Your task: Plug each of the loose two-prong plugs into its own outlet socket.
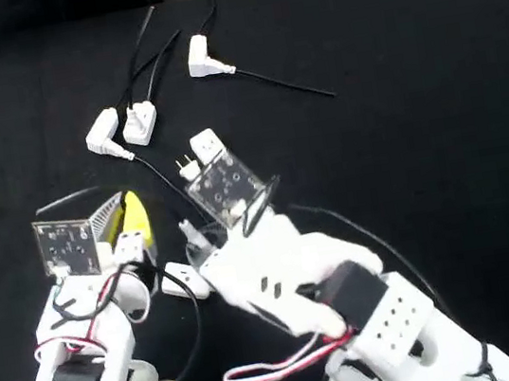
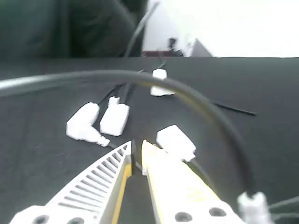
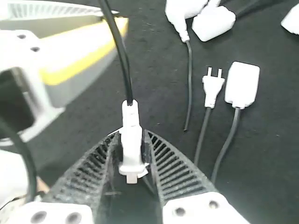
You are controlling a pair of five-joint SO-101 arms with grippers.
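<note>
The right gripper has its black jaws clamped on a white plug with a black cable, beside the left gripper, whose white and yellow jaws look closed tip to tip, though that view is soft. A loose two-prong plug lies flat on the black tabletop just beside a white outlet socket. Farther back lie an angled socket, a squarer socket and a third socket, with bare tabletop beyond the right arm.
</note>
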